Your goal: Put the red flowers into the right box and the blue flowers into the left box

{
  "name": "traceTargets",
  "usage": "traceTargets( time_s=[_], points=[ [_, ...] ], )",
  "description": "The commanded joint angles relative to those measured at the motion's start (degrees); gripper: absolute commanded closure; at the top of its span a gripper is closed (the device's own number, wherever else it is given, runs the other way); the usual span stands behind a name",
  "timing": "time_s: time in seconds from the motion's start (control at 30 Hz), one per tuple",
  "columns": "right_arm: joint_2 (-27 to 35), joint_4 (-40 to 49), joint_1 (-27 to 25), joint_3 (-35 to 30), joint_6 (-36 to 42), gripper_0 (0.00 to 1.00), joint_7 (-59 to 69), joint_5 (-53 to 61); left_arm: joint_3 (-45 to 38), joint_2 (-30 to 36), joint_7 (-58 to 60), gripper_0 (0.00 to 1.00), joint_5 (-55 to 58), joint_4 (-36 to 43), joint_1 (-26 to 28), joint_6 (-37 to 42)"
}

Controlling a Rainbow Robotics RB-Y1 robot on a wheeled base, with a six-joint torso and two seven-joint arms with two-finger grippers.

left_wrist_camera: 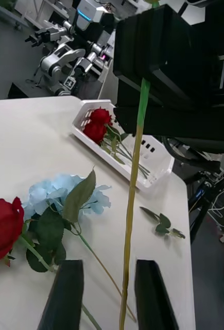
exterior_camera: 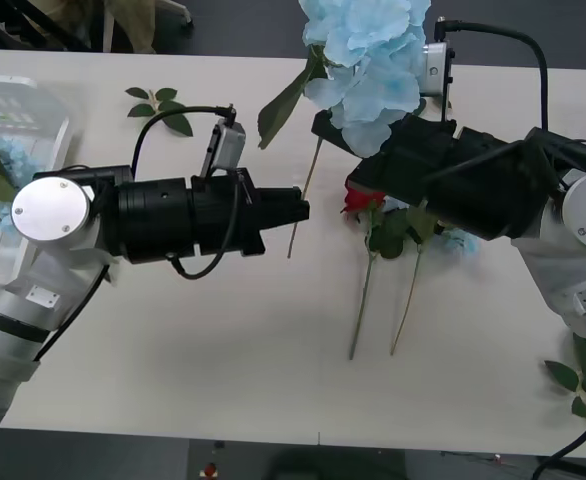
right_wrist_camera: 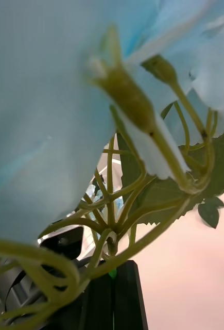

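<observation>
Right tool [exterior_camera: 325, 128] clamped on blue flower [exterior_camera: 368, 50]; left tool [left_wrist_camera: 105, 289] apart around its stem.

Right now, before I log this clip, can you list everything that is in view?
blue flowers: three, pale blue; one held up over the table, one lying on the table, one in the left box
red flowers: three, red; one on the table, two in the right box
left box: one, translucent white, at the table's left edge
right box: one, white, at the table's right edge
leaf sprigs: two, green, loose on the table, one far left, one near right
table: one, white
right gripper: black, shut on the raised blue flower's stem
left gripper: black, open, one finger on either side of that hanging stem
</observation>
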State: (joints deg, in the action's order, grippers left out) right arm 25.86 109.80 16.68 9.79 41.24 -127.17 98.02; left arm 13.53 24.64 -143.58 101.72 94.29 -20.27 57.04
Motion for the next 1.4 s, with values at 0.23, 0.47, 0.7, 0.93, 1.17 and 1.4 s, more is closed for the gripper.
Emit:
traceTargets(
  time_s=[0.23, 0.47, 0.7, 0.93, 1.17, 1.4],
  points=[
    [0.95, 0.86, 1.08, -0.03, 0.06, 1.00, 1.57, 0.25, 1.85, 0.23, -1.53, 1.00, 0.14, 1.16, -1.52, -2.54],
    [1.21, 0.86, 1.08, -0.03, 0.68, 0.23, 1.13, 0.07, 1.76, 0.32, -1.53, 1.00, 0.14, 1.16, -1.61, -2.54],
    [1.48, 0.86, 1.08, -0.12, 0.68, 0.00, 0.17, 0.33, 1.76, 0.59, -1.53, 1.00, 0.32, 1.16, -1.61, -2.54],
    [1.65, 0.86, 1.17, -0.21, 0.77, 0.00, -0.19, 0.69, 1.76, 2.08, -1.53, 1.00, 1.37, 1.25, -1.70, -2.72],
    [3.15, 0.86, 1.17, -0.38, 0.86, 0.00, 0.25, 1.04, 1.76, 7.79, -1.53, 1.00, 5.42, 1.25, -1.70, -3.33],
    [11.32, 0.86, -0.06, -1.61, 5.60, 0.00, 6.23, 2.97, 1.76, 18.25, -1.09, 1.00, 9.99, 1.16, -1.61, -4.04]
  ],
)
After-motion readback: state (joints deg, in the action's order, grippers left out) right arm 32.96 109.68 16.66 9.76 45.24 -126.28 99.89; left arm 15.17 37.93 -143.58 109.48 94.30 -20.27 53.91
